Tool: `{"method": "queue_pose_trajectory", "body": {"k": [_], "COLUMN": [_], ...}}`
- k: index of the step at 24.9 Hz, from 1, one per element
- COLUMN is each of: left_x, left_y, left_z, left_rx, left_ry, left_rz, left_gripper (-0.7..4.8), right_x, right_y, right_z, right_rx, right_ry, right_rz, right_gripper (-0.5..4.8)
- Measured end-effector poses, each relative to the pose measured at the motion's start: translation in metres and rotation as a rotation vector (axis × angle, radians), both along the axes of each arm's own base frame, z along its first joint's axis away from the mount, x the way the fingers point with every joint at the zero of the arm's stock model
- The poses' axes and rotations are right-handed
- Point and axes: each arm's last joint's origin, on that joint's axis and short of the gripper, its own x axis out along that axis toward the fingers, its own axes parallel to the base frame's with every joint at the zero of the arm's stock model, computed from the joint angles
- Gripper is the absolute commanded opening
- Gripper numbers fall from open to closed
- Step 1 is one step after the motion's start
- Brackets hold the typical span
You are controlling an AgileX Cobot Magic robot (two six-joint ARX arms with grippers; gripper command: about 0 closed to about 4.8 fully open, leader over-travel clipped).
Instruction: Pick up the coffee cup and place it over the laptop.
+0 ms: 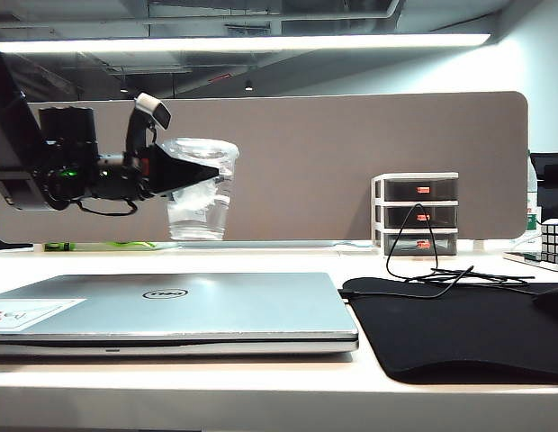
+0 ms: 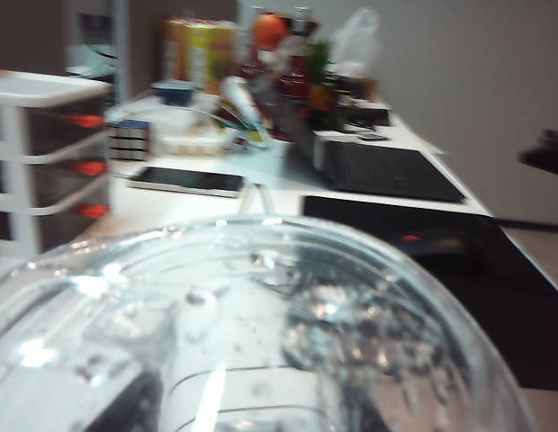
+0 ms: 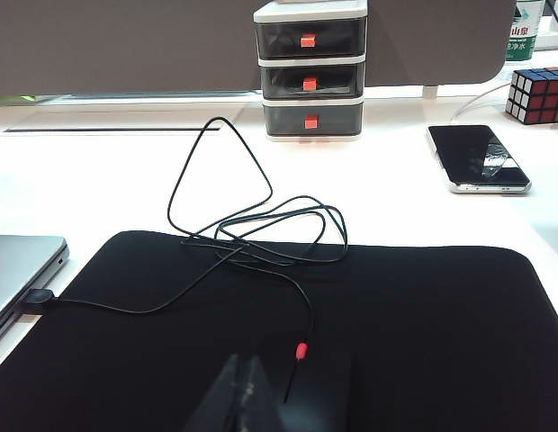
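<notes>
Exterior view shows the left claw (image 1: 202, 173) reaching in level from the left and clasping the clear plastic tapered coffee cup (image 1: 202, 189) by its side just under the lid, upright so nothing tips, raised behind the closed slim silver-grey laptop (image 1: 175, 310) and seemingly off the desk (image 1: 261, 396), though its base is hard to judge. Gripping high leaves the base free to set down on the lid. At the black mat (image 3: 288, 333) the right claw (image 3: 247, 400) waits low; only a dark sliver shows, but it is shut and empty.
</notes>
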Motion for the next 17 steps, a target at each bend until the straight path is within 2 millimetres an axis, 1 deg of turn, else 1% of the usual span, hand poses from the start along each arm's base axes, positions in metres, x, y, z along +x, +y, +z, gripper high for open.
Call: {"method": "queue_pose_trajectory", "body": {"k": [6,8,10,12,17], "left_x": [-0.021,-0.027,-0.033,-0.042,-0.060], "left_y": [0.001,0.001,0.002,0.002,0.004], "left_z": [0.014,0.016,0.016,0.009,0.000], "left_rx": [-0.005,-0.006,-0.005,-0.003,0.002], "left_ry": [-0.053,-0.056,-0.055,-0.025,0.019], "left_rz": [-0.011,-0.012,-0.016,-0.017,-0.029], "left_gripper": [2.14,2.14,2.14,2.14,2.14], "right_x": [0.000,0.000,0.000,-0.001,-0.003], "right_y": [0.000,0.001,0.003,0.007,0.011], "right_z": [0.000,0.000,0.000,0.000,0.000], "right_rx": [0.000,0.003,0.010,0.020,0.035], "right_ry": [0.000,0.000,0.001,0.002,0.005], "right_rz": [0.002,0.038,0.118,0.243,0.406], "right_gripper": [-0.06,-0.06,-0.06,-0.06,-0.05]}}
